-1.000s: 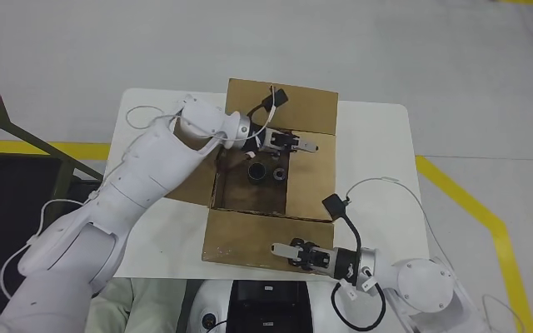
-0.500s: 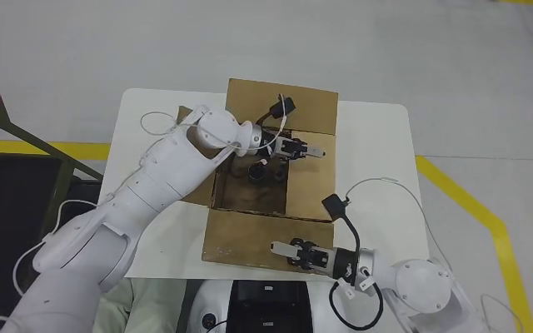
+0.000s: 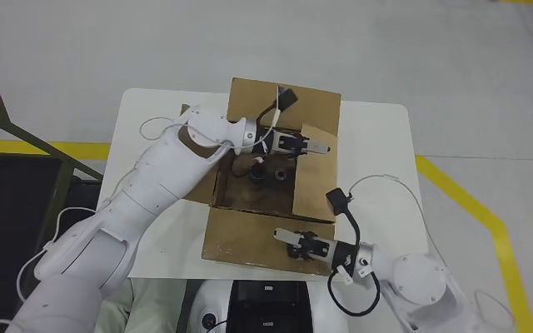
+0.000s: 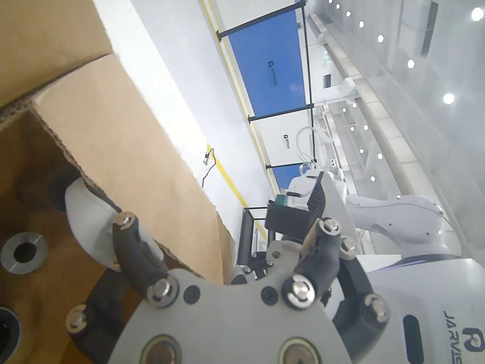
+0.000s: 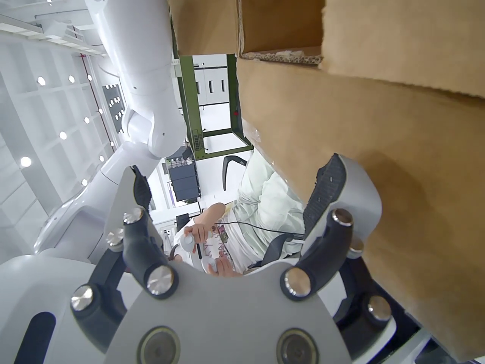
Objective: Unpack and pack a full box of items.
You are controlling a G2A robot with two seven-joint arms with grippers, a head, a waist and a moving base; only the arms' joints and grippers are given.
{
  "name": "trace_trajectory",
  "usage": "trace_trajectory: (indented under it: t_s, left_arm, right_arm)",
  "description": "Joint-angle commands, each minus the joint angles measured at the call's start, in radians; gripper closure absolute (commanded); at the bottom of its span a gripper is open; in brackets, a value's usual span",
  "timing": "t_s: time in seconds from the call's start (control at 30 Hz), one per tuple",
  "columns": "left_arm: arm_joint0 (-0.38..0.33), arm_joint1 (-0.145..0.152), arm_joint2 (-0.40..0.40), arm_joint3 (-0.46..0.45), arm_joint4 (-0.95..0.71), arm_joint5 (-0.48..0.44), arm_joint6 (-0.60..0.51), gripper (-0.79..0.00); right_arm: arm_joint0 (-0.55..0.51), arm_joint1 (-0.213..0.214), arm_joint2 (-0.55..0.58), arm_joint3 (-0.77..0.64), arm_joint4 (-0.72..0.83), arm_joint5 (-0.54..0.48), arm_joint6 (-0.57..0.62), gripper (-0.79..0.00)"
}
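White rectangular worktop [image 3: 375, 166] carrying an open brown cardboard box [image 3: 241, 237] at its centre. The left gripper [image 3: 320, 148], fingers spread, straddles the box flap on the side of the worktop's right edge, one finger inside the box. The right gripper [image 3: 285, 241], likewise spread, lies at the flap toward the worktop's near edge. Two short metal cylinders [image 3: 258, 172] stand on the box floor.

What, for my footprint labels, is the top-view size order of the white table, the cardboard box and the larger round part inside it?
1. White table
2. Cardboard box, flaps included
3. Larger round part, smallest by far
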Motion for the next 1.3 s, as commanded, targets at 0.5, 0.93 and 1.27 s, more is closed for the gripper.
trace_trajectory:
  t_s: [0.5,0.93,1.27]
  left_arm:
    - [0.058,0.016,-0.108,-0.080,-0.098,-0.041,-0.094,-0.785]
    - [0.110,0.049,-0.233,-0.123,-0.064,-0.014,-0.102,-0.785]
    - [0.179,0.087,-0.358,-0.178,-0.037,-0.033,-0.167,-0.785]
  right_arm:
    - [-0.051,-0.006,0.066,0.031,0.068,-0.230,-0.237,-0.785]
    - [-0.180,0.001,0.175,-0.058,0.001,-0.311,-0.378,-0.785]
    - [-0.182,-0.004,0.218,-0.043,-0.056,-0.249,-0.509,-0.785]
